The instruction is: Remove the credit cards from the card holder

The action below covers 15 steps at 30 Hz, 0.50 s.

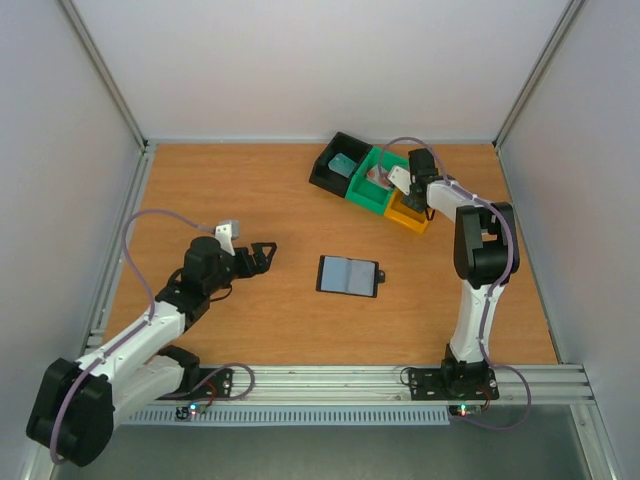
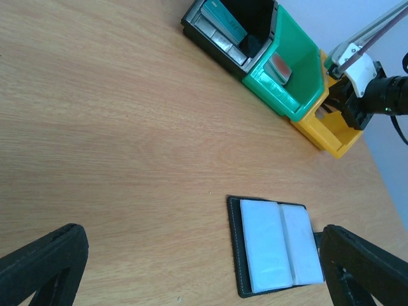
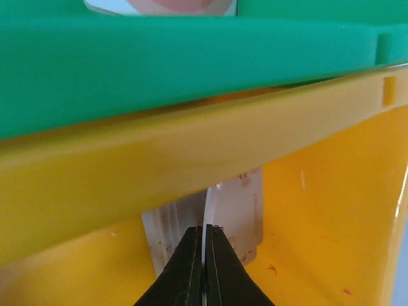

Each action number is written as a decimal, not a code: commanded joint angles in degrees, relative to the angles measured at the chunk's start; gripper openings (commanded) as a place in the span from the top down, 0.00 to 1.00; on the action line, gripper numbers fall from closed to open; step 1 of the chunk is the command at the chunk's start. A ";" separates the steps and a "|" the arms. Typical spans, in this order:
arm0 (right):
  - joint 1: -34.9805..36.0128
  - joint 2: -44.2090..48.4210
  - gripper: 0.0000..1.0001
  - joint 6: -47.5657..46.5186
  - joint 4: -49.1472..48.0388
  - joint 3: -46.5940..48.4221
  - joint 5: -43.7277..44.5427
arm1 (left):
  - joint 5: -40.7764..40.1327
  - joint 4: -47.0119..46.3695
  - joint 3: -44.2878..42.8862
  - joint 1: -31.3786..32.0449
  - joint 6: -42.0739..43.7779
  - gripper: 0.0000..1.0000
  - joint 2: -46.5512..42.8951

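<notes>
Snags are worrying me: my right claw (image 3: pixel 204 229) is pinching the whitish card (image 3: pixel 239 204) tight near the wall of the yellow tray (image 3: pixel 319 210); my left claw (image 1: pixel 266 257) is gaping empty.

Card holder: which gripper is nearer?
Left. The left gripper sits left of the card holder; the right gripper is far off, pinching a whitish card in the yellow tray.

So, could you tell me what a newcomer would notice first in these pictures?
Probably the bright bins at the far right: a black tray, a green tray and an orange tray, with the right gripper shut on a whitish card inside the orange one. Next comes the open wallet lying flat mid-table, with the left gripper open just to its left.
</notes>
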State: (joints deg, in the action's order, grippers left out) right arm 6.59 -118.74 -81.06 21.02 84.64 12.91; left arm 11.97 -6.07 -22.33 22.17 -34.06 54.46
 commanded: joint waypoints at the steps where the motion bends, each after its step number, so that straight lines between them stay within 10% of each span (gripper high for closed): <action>1: 0.27 2.91 0.98 -9.23 -12.50 -5.49 -0.55 | -0.28 -4.46 0.89 -0.33 -0.54 0.01 0.36; 15: 0.26 1.85 0.94 -15.91 -15.56 -7.63 -1.50 | 0.67 -4.83 0.92 -0.46 -0.57 0.00 0.74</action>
State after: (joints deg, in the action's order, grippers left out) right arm 6.44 -116.66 -93.58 7.55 77.12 12.19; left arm 12.21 -7.14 -22.26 22.13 -34.35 54.85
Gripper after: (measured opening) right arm 0.043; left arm 0.995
